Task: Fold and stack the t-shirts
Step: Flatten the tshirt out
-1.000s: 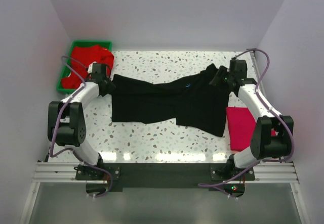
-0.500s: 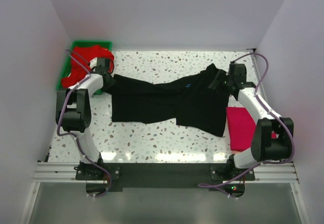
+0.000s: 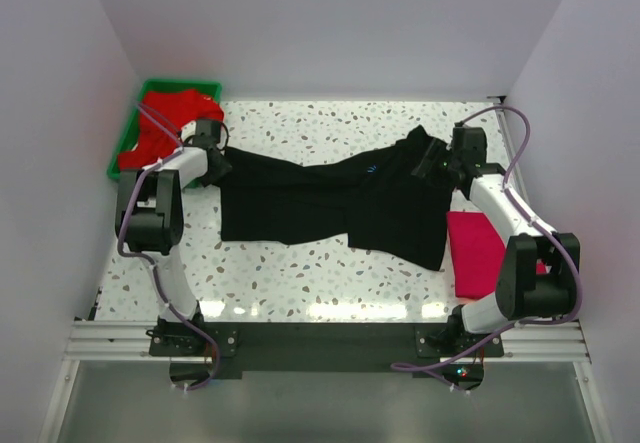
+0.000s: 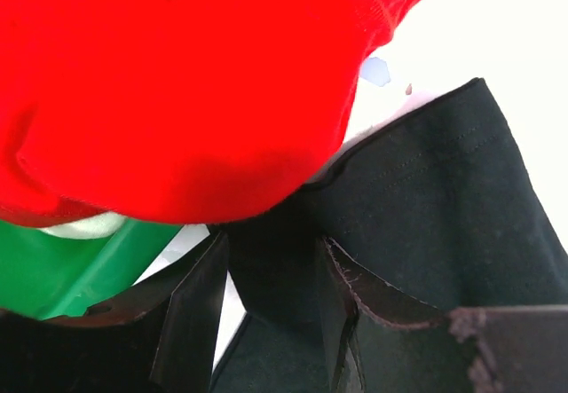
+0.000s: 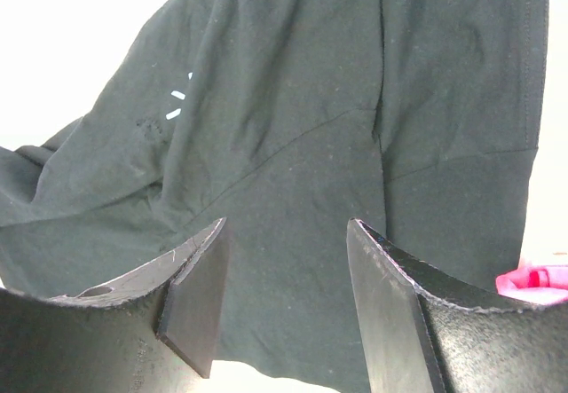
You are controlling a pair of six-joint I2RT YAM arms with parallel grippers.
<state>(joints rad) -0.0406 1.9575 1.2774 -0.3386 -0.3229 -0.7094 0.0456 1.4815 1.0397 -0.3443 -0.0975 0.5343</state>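
cloth of the black shirt (image 3: pixel 330 198) lies flat across mid-frame on the table (image 3: pixel 300 263), its long axis running left to right. left gripper (image 3: pixel 210 158) sits at its left end and right gripper (image 3: pixel 437 163) at its right end, so each arm is nearest its own side. left jaws stand apart with the hem between them, not pinched as far as i can tell. right jaws stand wide over the cloth, gripping nothing. folded pink shirt (image 3: pixel 472 248) rests at right, just beside the black one. red shirts (image 3: pixel 170 113) heap in the green tray (image 3: pixel 205 89) at upper left. speckled top looks smooth. plain walls (image 3: pixel 330 23) close in on three sides, so room outward seems tight.
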